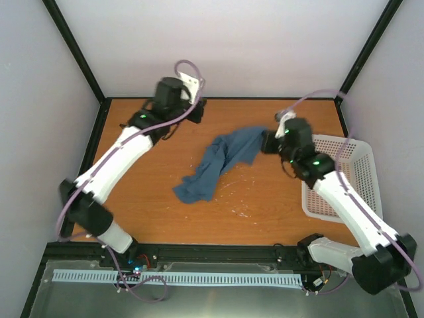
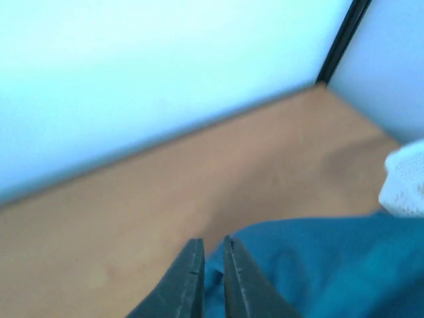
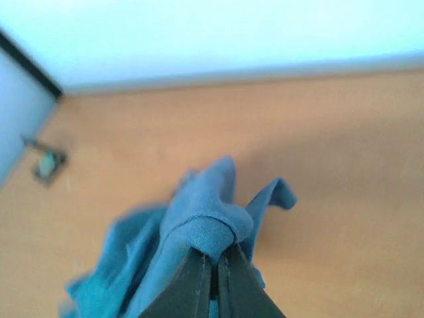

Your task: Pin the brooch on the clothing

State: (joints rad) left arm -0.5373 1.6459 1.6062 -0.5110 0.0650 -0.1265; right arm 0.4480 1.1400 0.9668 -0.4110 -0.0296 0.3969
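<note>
Clothing (image 1: 222,159) crumpled, teal (soft folds), fold pinched in right tool (image 3: 215,255); left tool (image 2: 212,244) nearly closed, grip unclear.

An orange-brown wooden table (image 1: 152,199) fills the centre of the top view. It is bounded by pale walls (image 1: 232,46) and by black frame posts (image 1: 71,46) running toward the upper left and upper right corners, and faint white scuff marks (image 1: 242,211) show just below centre. A white mesh basket (image 1: 363,173) sits at the right of the frame, at the table's right edge, and a pale slotted rail (image 1: 179,278) runs along the bottom. In the right wrist view a small dark holder (image 3: 46,164) lies on the table at the left (detail blurred).
</note>
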